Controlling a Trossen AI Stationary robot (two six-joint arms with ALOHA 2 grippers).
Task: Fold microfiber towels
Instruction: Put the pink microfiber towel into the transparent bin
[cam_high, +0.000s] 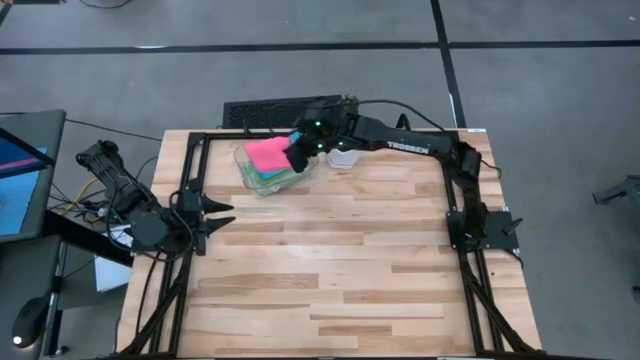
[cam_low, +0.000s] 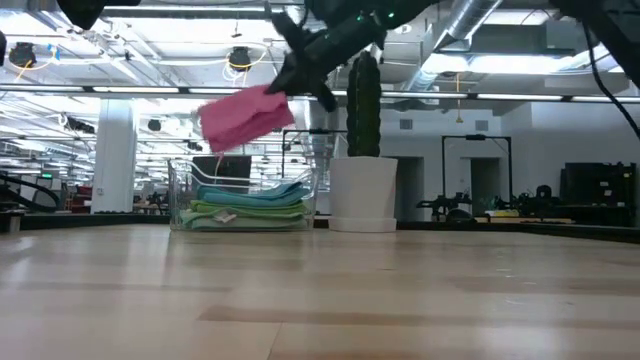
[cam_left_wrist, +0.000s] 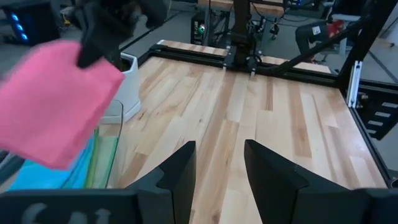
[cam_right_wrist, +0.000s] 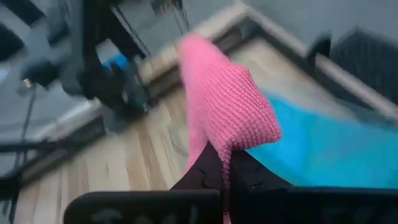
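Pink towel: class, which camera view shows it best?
The low view: the pink towel hangs clear above the clear tray, pinched by the right hand. High view shows only its top; wrist views crop or blur it.

The right gripper (cam_high: 298, 148) holds a pink towel (cam_high: 268, 154) over the clear tray (cam_high: 262, 184).

Overhead down, low level across, wrists close (all share table (cam_high: 330, 250))
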